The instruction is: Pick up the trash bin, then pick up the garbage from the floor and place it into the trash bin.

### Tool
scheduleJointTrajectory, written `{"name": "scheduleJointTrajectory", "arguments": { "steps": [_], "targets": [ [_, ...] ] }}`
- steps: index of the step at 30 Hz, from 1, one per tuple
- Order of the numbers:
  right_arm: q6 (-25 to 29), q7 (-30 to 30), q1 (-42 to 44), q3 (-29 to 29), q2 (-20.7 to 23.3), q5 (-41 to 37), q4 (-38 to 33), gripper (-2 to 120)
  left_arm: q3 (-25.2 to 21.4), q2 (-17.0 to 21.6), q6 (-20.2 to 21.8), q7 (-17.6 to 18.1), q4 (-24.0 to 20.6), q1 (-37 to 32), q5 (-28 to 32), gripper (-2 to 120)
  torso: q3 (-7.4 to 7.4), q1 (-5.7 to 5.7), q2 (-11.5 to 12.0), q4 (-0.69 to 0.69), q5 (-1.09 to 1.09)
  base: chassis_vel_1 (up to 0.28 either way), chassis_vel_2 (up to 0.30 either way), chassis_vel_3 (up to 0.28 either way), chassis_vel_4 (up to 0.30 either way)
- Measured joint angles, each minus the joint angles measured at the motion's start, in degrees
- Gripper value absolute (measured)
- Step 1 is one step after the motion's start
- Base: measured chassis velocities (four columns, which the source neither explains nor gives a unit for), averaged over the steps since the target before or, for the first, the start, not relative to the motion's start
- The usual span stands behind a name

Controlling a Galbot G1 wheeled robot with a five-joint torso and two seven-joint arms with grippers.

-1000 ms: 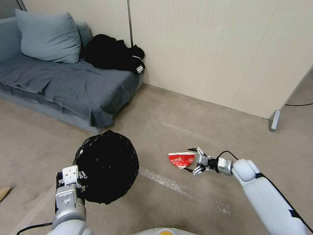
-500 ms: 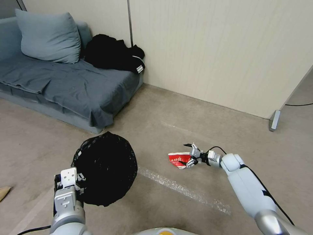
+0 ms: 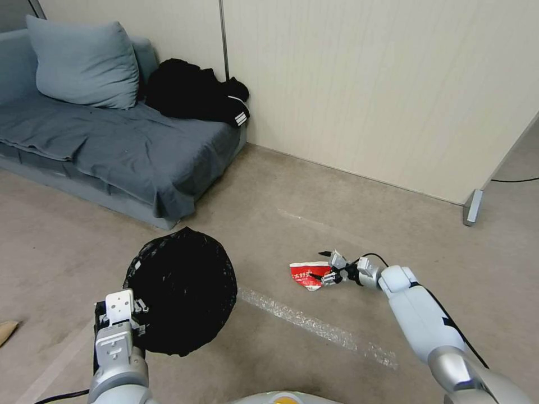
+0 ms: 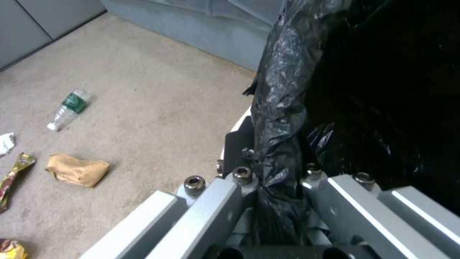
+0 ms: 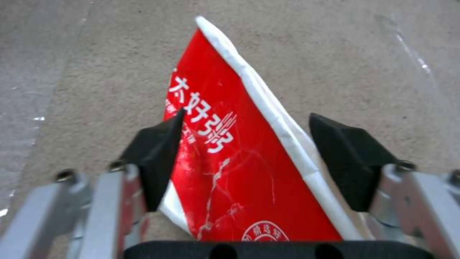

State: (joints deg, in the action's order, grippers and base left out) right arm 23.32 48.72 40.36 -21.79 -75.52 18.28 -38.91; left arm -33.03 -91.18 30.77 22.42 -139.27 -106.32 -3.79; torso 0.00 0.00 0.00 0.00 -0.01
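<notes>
Our arms are glossy white with silver joints; our grippers (image 5: 249,151) carry black pads (image 5: 347,162) and screws.

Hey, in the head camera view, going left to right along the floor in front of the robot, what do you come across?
Left gripper clamped on the bin's bag → trash bin → flattened red-white paper cup → right gripper, open around the cup's end → metal partition foot by the wall.

Ahead on my left: trash bin (image 3: 182,297), sofa (image 3: 112,146) behind it against the wall (image 3: 365,84). On my right: paper cup (image 3: 306,274) on the floor (image 3: 337,213), right gripper (image 3: 328,267) straddling it.
</notes>
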Motion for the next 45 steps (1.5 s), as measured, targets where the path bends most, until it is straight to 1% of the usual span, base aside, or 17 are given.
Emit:
{"name": "scheduleJointTrajectory", "arguments": {
  "steps": [1,3,4,7,12,15,17,34,35,36,37,39,40,41,43,44,45],
  "targets": [
    [-0.16,-0.04,0.80,-0.38,-0.34,-0.40,0.34,57,0.08,0.00,-0.14,0.07,-0.01,-0.18,-0.01,0,0.00,0.00,0.00,0.00,0.02,0.000,0.000,0.000,0.000],
    [-0.22,-0.06,1.32,-0.93,-0.66,-0.70,0.98,48,0.16,0.00,-0.28,0.16,-0.05,-0.32,-0.06,0,0.01,0.00,0.00,0.00,0.03,0.000,0.000,0.000,0.000],
    [-0.22,-0.06,1.32,-0.93,-0.66,-0.70,0.98,48,0.16,0.00,-0.28,0.16,-0.05,-0.32,-0.06,0,0.01,0.00,0.00,0.00,0.03,0.000,0.000,0.000,0.000],
    [-0.26,-0.23,2.41,-1.31,-0.87,-1.40,1.09,33,0.56,0.00,-0.37,0.20,-0.26,-0.43,-0.18,0,0.01,0.01,-0.01,-0.01,0.03,0.000,0.000,0.000,0.000],
    [-0.31,-0.37,3.05,-1.35,-0.91,-1.91,0.74,21,0.93,0.00,-0.37,0.22,-0.29,-0.39,-0.33,0,0.01,0.00,-0.01,-0.01,0.01,0.000,0.000,0.000,0.000],
    [-0.49,-0.44,3.40,-1.34,-0.73,-2.33,0.26,5,1.07,0.09,-0.38,0.23,-0.36,-0.43,-0.36,0,0.01,0.00,-0.01,0.00,0.00,0.000,0.000,0.000,0.000],
    [-0.50,-0.45,3.53,-1.33,-0.65,-2.40,0.13,0,1.07,0.12,-0.39,0.24,-0.44,-0.45,-0.36,0,0.01,0.00,-0.01,0.00,0.01,0.000,0.000,0.000,0.000],
    [-0.22,-1.30,5.11,-1.03,-0.24,-3.96,-1.45,0,1.47,0.84,-0.40,0.26,-0.66,-0.37,0.04,0,0.00,0.00,-0.01,0.02,-0.01,0.000,0.000,0.000,0.000],
    [-0.13,-1.67,5.47,-1.01,-0.10,-4.83,-2.36,0,1.44,0.89,-0.40,0.26,-0.64,-0.28,0.12,0,0.00,0.00,-0.01,0.01,0.00,0.000,0.000,0.000,0.000],
    [-0.10,-2.84,7.41,-0.77,0.35,-9.09,-6.97,0,1.36,1.03,-0.36,0.26,-0.41,0.03,0.47,0,-0.01,0.00,0.00,-0.03,-0.01,0.000,0.000,0.000,0.000],
    [-0.10,-2.84,7.41,-0.77,0.35,-9.09,-6.97,0,1.36,1.03,-0.36,0.26,-0.41,0.03,0.47,0,-0.01,0.00,0.00,-0.03,-0.01,0.000,0.000,0.000,0.000],
    [-1.15,-4.72,11.22,-0.28,0.96,-17.06,-17.31,0,1.20,1.30,-0.30,0.24,0.26,0.67,0.94,0,0.00,0.00,0.00,0.00,0.02,0.000,0.000,0.000,0.000],
    [-1.15,-4.72,11.22,-0.28,0.96,-17.06,-17.31,0,1.20,1.30,-0.30,0.24,0.26,0.67,0.94,0,0.00,0.00,0.00,0.00,0.02,0.000,0.000,0.000,0.000],
    [-1.49,-5.18,12.26,-0.18,1.10,-18.62,-20.29,0,1.17,1.35,-0.29,0.24,0.37,0.78,1.00,0,-0.01,0.00,0.00,0.00,0.02,0.000,0.000,0.000,0.000],
    [-2.80,-6.57,15.89,0.22,1.54,-23.75,-32.69,0,1.18,1.60,-0.18,0.18,0.83,1.29,1.26,0,-0.01,0.00,0.00,0.01,0.02,0.000,0.000,0.000,0.000],
    [-2.80,-6.57,15.89,0.22,1.54,-23.75,-32.69,0,1.18,1.60,-0.18,0.18,0.83,1.29,1.26,0,-0.01,0.00,0.00,0.01,0.02,0.000,0.000,0.000,0.000],
    [-3.19,-6.91,16.91,0.35,1.70,-25.01,-36.14,0,1.21,1.66,-0.15,0.16,0.88,1.37,1.30,0,0.00,0.00,0.00,0.00,0.03,0.000,0.000,0.000,0.000]
  ]
}}
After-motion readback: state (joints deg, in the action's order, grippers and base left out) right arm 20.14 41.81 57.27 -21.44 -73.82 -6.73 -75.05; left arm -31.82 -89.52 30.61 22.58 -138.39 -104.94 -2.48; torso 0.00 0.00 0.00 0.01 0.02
